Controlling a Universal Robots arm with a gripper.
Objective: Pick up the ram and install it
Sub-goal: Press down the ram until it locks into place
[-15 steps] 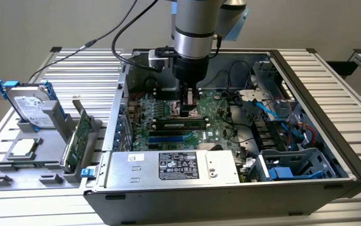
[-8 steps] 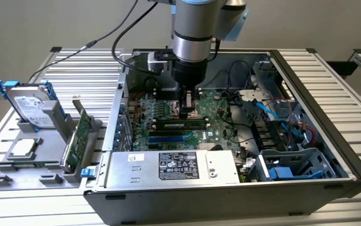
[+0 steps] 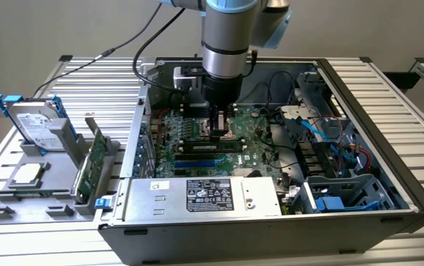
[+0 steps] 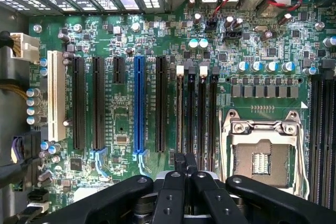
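Nearest in the exterior view, the power supply [image 3: 208, 194] is noted lying along the near wall of the open computer case [image 3: 389, 183], its label facing up. At the exterior view's left of the case, a grey tray [image 3: 5, 213] is observed on the slatted table [image 3: 419, 152]. A processor [image 3: 26, 174] lies flat on the tray, a green expansion card [image 3: 94, 158] stands on edge in it, and a hard drive [image 3: 39, 130] stands upright at its far end.

Beyond the power supply, the motherboard [image 3: 256, 138] is seen on the floor of the case. The ram [image 3: 212, 147] is found on the motherboard, lying level along the memory slots, just beyond the blue slots [image 3: 199, 163] and just in front of the processor socket [image 3: 223, 133]. Whether it is fully seated cannot be told.

The gripper [image 3: 217, 131] is recorded hanging straight down from the arm [image 3: 231, 39], over the board beside the socket and just beyond the ram, apart from it. In the wrist view, the gripper [image 4: 184, 163] is seen with its black fingers [image 4: 177, 162] pressed together; nothing is held between them. Past the fingertips, the empty processor socket [image 4: 262, 156], the blue slot [image 4: 139, 103] and the black expansion slots [image 4: 79, 103] are visible.

At the far wall, black cables [image 3: 149, 33] are seen leading up and away.
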